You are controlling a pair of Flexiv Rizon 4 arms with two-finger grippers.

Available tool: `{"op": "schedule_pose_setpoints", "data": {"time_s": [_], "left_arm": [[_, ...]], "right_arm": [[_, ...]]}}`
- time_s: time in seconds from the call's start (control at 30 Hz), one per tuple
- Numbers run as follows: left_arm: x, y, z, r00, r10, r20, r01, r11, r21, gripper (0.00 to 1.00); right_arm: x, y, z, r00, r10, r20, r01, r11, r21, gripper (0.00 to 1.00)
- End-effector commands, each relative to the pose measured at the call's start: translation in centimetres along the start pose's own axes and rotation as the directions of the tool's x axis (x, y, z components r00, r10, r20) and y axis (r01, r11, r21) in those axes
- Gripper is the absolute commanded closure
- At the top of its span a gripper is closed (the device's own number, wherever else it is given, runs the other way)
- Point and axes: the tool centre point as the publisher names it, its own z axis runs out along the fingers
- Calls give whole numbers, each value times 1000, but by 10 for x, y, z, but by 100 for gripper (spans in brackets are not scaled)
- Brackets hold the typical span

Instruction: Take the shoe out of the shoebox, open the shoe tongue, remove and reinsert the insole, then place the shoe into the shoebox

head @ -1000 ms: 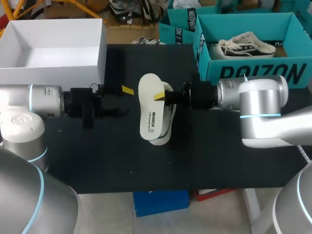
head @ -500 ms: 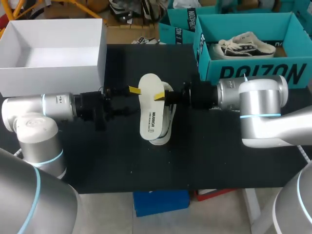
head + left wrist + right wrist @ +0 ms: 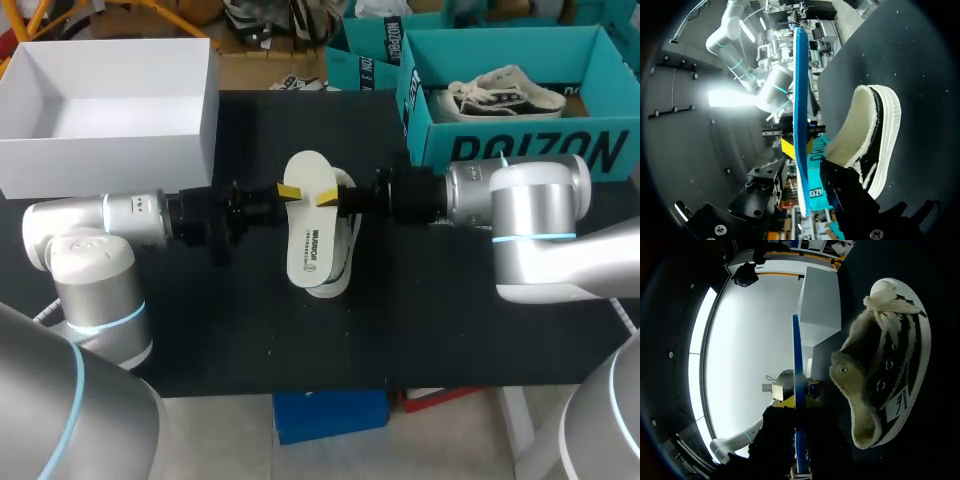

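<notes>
In the middle of the frame the white foam insole with a blue underside is hanging flat just above the black-and-white canvas shoe with a fleecy lining. The shoe is lying on the black table, and the insole is covering most of it in the head view. The right gripper, coming in from the right edge, is pinching the insole's upper-right rim. The left gripper, coming in from the left edge, is straddling the opposite rim with its fingers spread, gaps showing on both sides in its wrist view. 1 open white cardboard box is sitting at the upper left and 1 teal cardboard shoebox at the upper right, with a second pale shoe lying inside it.
</notes>
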Motion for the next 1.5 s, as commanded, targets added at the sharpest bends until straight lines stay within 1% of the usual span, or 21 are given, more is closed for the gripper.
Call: {"op": "schedule_pose_setpoints", "data": {"time_s": [0.03,0.13,0.2,0.27,0.3,0.5,0.53,0.57,0.67,0.77,0.9,0.93,1.03,1.2,1.3,1.5], "left_arm": [[-1,0,4,1000,6,3,-6,1000,-5,62],[-1,0,7,1000,2,9,-2,1000,-2,63],[-1,-1,8,1000,3,11,-3,1000,1,70],[-1,-1,9,1000,2,10,-2,1000,2,85],[0,-1,10,1000,0,9,0,1000,2,99],[1,-3,11,1000,-1,2,1,1000,9,100],[1,-4,11,1000,-4,0,4,1000,15,100],[0,-6,11,1000,-13,-3,13,1000,27,100],[-1,-12,8,999,-42,-26,43,998,48,100],[-1,-17,2,995,-72,-62,75,996,53,100],[-5,-23,-9,990,-115,-84,120,991,56,100],[-6,-26,-11,987,-123,-102,130,990,60,100],[-7,-36,-15,970,-184,-161,201,974,101,100],[-8,-53,-23,940,-230,-252,275,948,160,100],[-8,-65,-28,923,-242,-298,303,936,180,100],[-5,-89,-37,899,-259,-354,346,915,209,100]], "right_arm": [[-1,0,1,1000,0,0,0,1000,-1,100],[-1,0,1,1000,0,0,0,1000,-1,100],[-1,0,1,1000,0,0,0,1000,-1,100],[-1,0,1,1000,0,0,0,1000,-1,100],[-1,0,1,1000,0,0,0,1000,-1,100],[-1,0,1,1000,0,0,0,1000,-1,100],[-1,0,1,1000,0,0,0,1000,-1,70],[1,-1,-2,1000,-4,13,4,1000,-13,0],[6,-2,-14,999,-9,42,10,999,-45,0],[10,-5,-25,998,-11,65,15,998,-62,0],[9,-11,-37,993,3,115,4,998,-60,0],[10,-13,-41,992,5,124,3,998,-68,0],[11,-19,-52,987,10,160,6,995,-97,0],[12,-32,-69,979,25,204,6,989,-150,0],[13,-41,-78,975,34,221,5,984,-175,0],[21,-61,-96,966,45,256,12,976,-217,0]]}}
